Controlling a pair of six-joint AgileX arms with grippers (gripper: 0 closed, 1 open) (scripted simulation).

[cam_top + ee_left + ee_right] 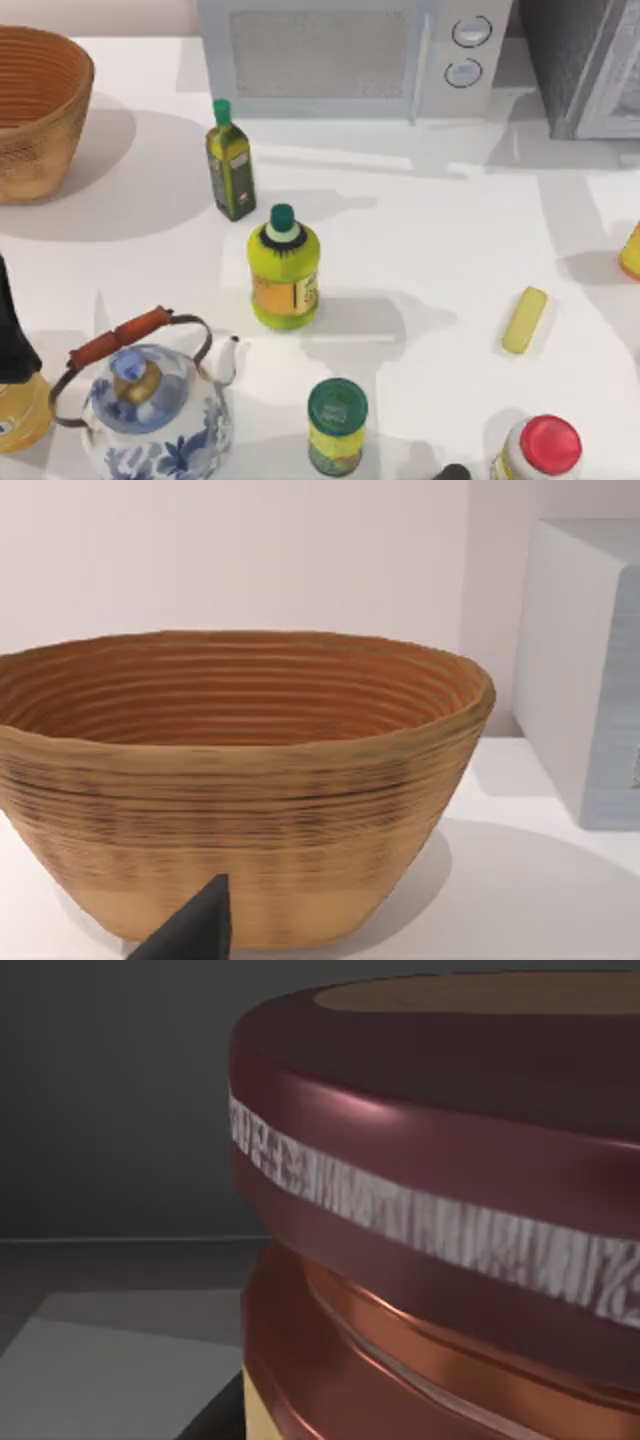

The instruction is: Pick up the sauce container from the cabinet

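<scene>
Left arm: parked at the bench's (420, 230) left edge, about nine o'clock in the top view; its wrist camera faces the basket (240, 780) with a dark fingertip (195, 930) low in front, and I cannot tell how its claw stands.
Cabinet: (575, 65) at the far right corner, about two o'clock, door (615, 90) swung open toward the bench.
Jar: (440, 1210) stands upright inside the dark cabinet, maroon lid band and coppery neck very close ahead of the right wrist camera, long axis vertical.
Right arm: the nearer one by far, judging by how close its camera sits to the jar; the claw's fingers cannot be made out, so wide or narrow I cannot tell.
Key relation: the jar lies straight ahead of the right claw and level with it, lid uppermost.
Next move, as I judge: close on the body below the lid, then draw back out through the door.
</scene>
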